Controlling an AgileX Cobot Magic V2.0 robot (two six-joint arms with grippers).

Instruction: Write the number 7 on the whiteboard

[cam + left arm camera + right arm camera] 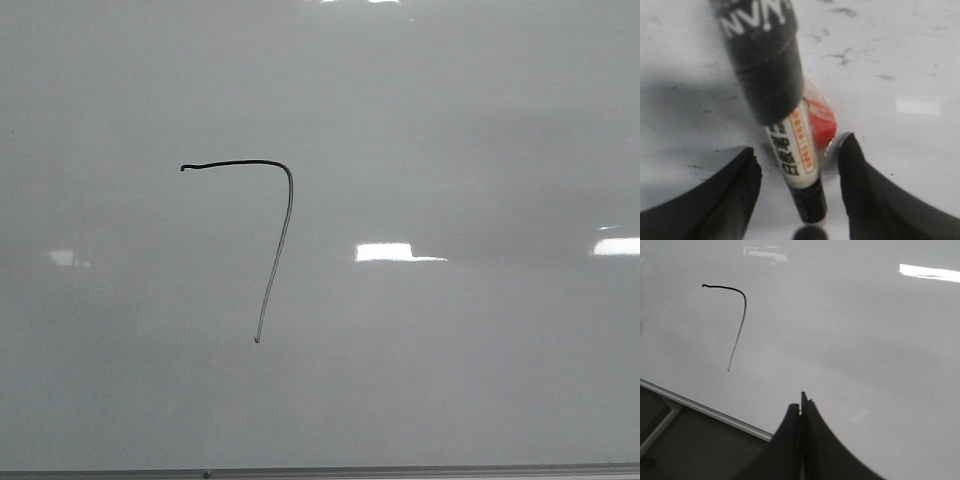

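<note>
The number 7 (240,163) is a thin black line on the whiteboard (450,150), with a short wavy top stroke, a rounded corner and a long, paler, slanted downstroke. It also shows in the right wrist view (722,287) on the whiteboard (850,330). My right gripper (802,402) is shut and empty, over the board near its grey bottom edge (705,409). My left gripper (799,145) holds a marker (795,145) with a white body and a black cap, its fingers on either side of it. Neither gripper shows in the front view.
A red, clear-wrapped object (821,120) lies against the marker on a scuffed white surface (900,60). The board's metal edge (400,470) runs along the bottom of the front view. A dark area with a pale bar (660,425) lies beyond the board's edge.
</note>
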